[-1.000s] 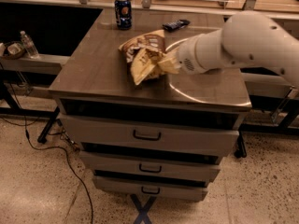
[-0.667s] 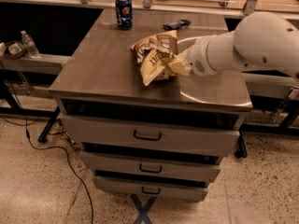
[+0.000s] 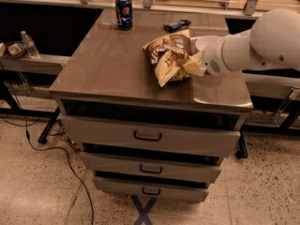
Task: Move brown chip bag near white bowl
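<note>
The brown chip bag (image 3: 168, 55), dark brown above and tan-yellow below, sits tilted at the right middle of the cabinet top (image 3: 108, 64). My gripper (image 3: 188, 65) comes in from the right on a thick white arm and is opening at the bag's right edge. The white bowl (image 3: 204, 41) shows only as a white rim just behind my wrist, right of the bag; the arm hides the rest of it. The bag's right side is close to that rim.
A blue soda can (image 3: 123, 13) stands at the back left of the top. A small dark wrapper (image 3: 177, 25) lies at the back, behind the bag. A water bottle (image 3: 29, 43) stands on the low shelf at left. Drawers face me below.
My gripper has carried the chip bag to the right across the cabinet top, closer to the white rim by my wrist. The can and the wrapper have not moved.
</note>
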`<state>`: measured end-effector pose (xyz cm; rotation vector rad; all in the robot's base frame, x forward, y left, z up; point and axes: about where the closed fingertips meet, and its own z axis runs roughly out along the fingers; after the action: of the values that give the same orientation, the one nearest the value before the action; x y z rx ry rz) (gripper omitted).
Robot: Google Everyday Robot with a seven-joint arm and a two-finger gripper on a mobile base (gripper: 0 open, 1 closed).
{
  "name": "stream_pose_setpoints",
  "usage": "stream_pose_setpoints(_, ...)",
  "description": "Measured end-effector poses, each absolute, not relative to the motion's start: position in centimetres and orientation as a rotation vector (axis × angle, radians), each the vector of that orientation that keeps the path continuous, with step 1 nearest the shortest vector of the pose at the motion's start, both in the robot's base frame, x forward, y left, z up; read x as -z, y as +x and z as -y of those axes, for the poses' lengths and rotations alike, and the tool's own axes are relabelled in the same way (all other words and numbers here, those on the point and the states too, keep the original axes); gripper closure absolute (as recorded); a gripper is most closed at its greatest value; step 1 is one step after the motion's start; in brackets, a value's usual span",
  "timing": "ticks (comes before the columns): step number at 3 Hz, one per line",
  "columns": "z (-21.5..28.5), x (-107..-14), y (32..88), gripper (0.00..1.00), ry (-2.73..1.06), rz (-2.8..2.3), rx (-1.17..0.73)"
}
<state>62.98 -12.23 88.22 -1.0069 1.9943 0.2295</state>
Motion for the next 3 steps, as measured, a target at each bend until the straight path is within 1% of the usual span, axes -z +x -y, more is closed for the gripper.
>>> stream_pose_setpoints(3, 11.64, -88.48, 62.82, 0.14, -1.016, -1.987, -0.231)
